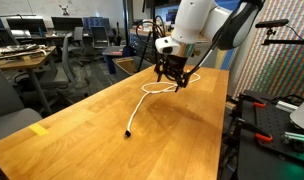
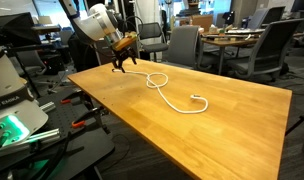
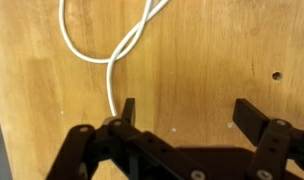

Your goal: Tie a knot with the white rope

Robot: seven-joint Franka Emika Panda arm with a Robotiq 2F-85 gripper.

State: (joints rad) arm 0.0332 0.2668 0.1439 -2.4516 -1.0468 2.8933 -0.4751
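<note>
Broadly, a light wooden counter (image 1: pixel 82 140) is filling the middle of an open office or lab room. Office chairs (image 1: pixel 72 60) and desks with monitors (image 1: pixel 97 22) are standing behind it in both exterior views.

The white rope (image 1: pixel 140 102) is lying flat on the counter. Its far part is curling into a loose loop below the gripper (image 1: pixel 172 82). In an exterior view its long axis is running from that loop at the far right down toward the near left, ending in a small dark tip (image 1: pixel 127 131) well inside the counter's edge. In an exterior view the white rope (image 2: pixel 164 95) is snaking in an S from the gripper (image 2: pixel 120 66) out toward the middle of the counter (image 2: pixel 242 110).

In the wrist view the white rope (image 3: pixel 110 70) is crossing over itself, then running straight down to just beside one finger (image 3: pixel 127 110). Whether they are touching cannot be told. The gripper (image 3: pixel 187 115) is hanging over the bare wood (image 3: pixel 222 50) with its jaws spread wide, holding nothing.
</note>
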